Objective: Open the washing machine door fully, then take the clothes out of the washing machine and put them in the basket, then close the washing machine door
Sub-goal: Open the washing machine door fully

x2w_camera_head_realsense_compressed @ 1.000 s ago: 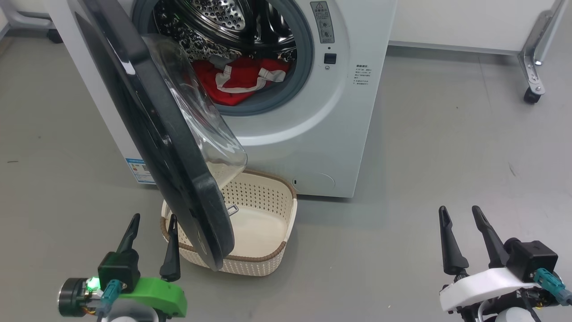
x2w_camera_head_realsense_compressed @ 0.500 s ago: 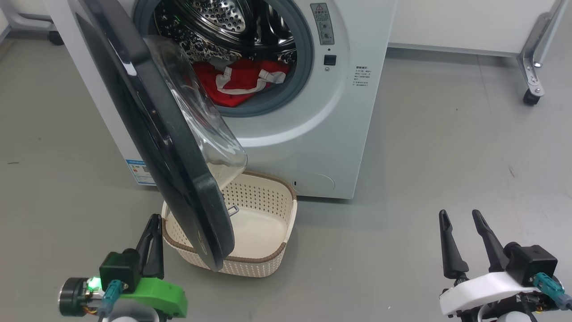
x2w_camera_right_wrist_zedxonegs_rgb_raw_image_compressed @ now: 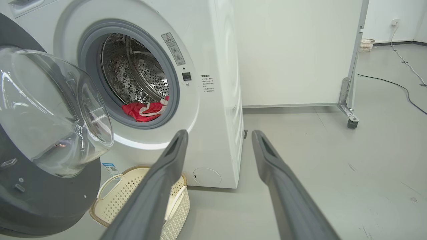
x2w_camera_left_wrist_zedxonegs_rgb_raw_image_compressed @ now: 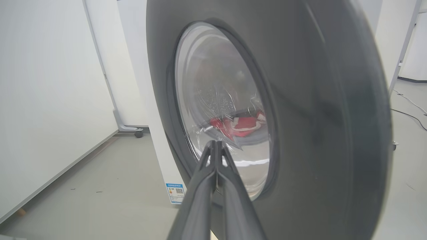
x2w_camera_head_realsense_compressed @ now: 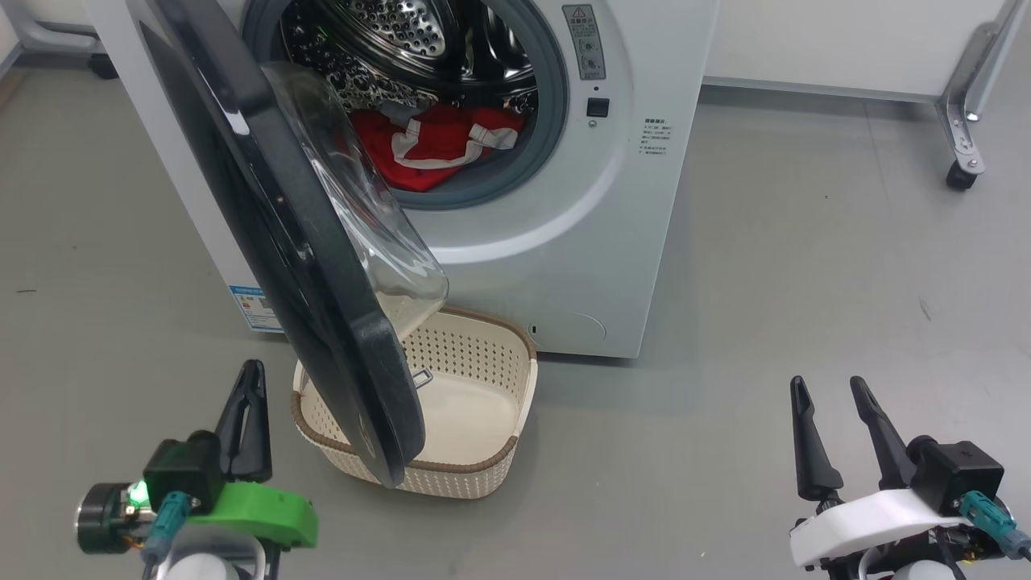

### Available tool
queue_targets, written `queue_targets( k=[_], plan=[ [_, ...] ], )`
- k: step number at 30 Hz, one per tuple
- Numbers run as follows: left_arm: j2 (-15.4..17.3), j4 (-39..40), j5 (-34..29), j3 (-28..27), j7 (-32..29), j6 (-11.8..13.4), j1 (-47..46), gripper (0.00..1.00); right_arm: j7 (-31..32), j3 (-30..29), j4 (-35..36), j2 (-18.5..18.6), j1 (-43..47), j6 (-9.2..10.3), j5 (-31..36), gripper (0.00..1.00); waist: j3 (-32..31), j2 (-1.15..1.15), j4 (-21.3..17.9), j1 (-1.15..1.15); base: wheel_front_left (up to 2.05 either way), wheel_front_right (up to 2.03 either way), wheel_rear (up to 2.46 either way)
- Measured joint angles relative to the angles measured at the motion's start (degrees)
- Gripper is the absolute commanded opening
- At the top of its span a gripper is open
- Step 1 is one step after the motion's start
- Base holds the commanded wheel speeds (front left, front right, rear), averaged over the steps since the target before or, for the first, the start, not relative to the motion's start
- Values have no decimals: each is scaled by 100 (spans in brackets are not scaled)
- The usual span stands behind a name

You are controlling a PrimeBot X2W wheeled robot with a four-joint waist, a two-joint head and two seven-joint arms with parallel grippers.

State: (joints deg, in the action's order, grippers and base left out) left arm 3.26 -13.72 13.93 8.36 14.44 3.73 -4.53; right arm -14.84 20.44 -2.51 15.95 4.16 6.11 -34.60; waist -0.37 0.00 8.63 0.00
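the left gripper [x2w_camera_head_realsense_compressed: 253,370] hangs low over the floor [x2w_camera_head_realsense_compressed: 725,282], its two dark fingers pressed together with nothing between them. just ahead of it and a little to its right stands the washing machine door [x2w_camera_head_realsense_compressed: 266,201], swung partway out from the washing machine [x2w_camera_head_realsense_compressed: 564,242]. in the left wrist view the closed tips point at the outer face of the door's glass. in the head view a narrow gap shows between the tips and the black rim.

just to the right of that gripper, the basket [x2w_camera_head_realsense_compressed: 527,379] sits on the floor against the washer's front. the door's lower edge hangs over the basket's near left corner.

the clothes [x2w_camera_head_realsense_compressed: 411,149], red with white trim, lie at the bottom of the steel drum [x2w_camera_head_realsense_compressed: 403,32] just inside the grey gasket [x2w_camera_head_realsense_compressed: 556,105]. that puts them beyond the door, ahead of and above the left gripper.

the right gripper [x2w_camera_head_realsense_compressed: 827,383] is spread wide and holds nothing. it is over bare floor, with the washer, the basket and the clothes all ahead of it and well off to its left. a small blue sticker [x2w_camera_head_realsense_compressed: 251,306] shows low on the washer, ahead of the left gripper.
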Motion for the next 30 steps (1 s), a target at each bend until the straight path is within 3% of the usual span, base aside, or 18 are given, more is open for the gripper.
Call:
queue_targets(
  k=[15, 30],
  plan=[
    [149, 971, 0, -319, 26, -8, -985, 0, 0, -5, -26, -110, 3, -99, 108, 100, -59, 0, -23, 0, 0, 0, 0],
    [187, 1480, -142, 54, -67, -230, -1707, 0, 0, -67, -71, -205, 4, -153, 197, 100, -135, 0, -164, 0, 0, 0, 0]
  ],
)
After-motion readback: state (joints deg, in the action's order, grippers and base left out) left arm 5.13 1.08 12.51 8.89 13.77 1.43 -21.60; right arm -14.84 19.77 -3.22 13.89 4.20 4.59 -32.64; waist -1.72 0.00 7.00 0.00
